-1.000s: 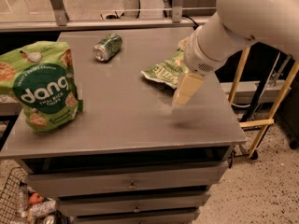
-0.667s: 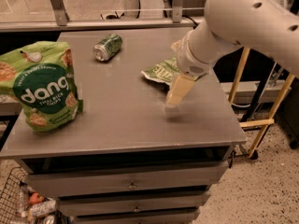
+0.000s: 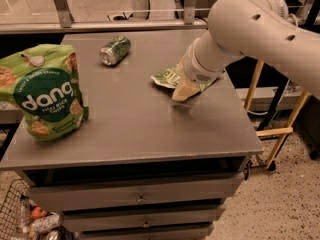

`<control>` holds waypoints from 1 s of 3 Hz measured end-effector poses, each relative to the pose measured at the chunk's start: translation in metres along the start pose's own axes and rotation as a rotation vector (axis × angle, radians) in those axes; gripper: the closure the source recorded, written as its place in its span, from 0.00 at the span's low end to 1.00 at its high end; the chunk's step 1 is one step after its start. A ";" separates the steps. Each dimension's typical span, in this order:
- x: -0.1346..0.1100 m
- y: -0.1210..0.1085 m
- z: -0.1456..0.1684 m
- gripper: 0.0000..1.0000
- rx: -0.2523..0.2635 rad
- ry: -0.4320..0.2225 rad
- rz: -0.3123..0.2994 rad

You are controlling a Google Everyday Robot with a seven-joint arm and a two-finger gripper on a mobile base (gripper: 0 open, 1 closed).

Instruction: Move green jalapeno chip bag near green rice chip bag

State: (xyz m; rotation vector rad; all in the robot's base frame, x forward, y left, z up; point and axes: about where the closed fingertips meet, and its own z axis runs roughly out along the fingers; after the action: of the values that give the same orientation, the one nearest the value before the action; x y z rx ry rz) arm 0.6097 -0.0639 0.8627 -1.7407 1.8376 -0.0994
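Observation:
The green jalapeno chip bag (image 3: 166, 77) lies flat and wrinkled on the grey table (image 3: 130, 129), right of centre; only its left part shows. My gripper (image 3: 183, 91) hangs from the big white arm and sits over the bag's near right side, hiding the rest of it. Whether it touches the bag I cannot tell. The green rice chip bag (image 3: 46, 91), large and puffy with "dang" in a dark-green circle, stands at the table's left edge, far from the small bag.
A green soda can (image 3: 115, 50) lies on its side at the back, between the two bags. The table has drawers below. A wooden frame (image 3: 280, 109) stands to the right, and a wire basket (image 3: 25, 219) with items is on the floor at lower left.
The arm has swung left and back, bringing the gripper from the open table in front of the small bag to over the bag's near right side. The bags and can have not moved.

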 end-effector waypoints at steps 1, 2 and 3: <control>0.010 -0.008 0.005 0.65 0.016 0.020 0.007; 0.017 -0.012 0.008 0.88 0.025 0.021 0.008; 0.011 -0.013 0.003 1.00 0.040 -0.006 -0.014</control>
State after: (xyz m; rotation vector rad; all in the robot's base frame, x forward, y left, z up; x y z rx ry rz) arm 0.6230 -0.0748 0.8625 -1.7255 1.8070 -0.1352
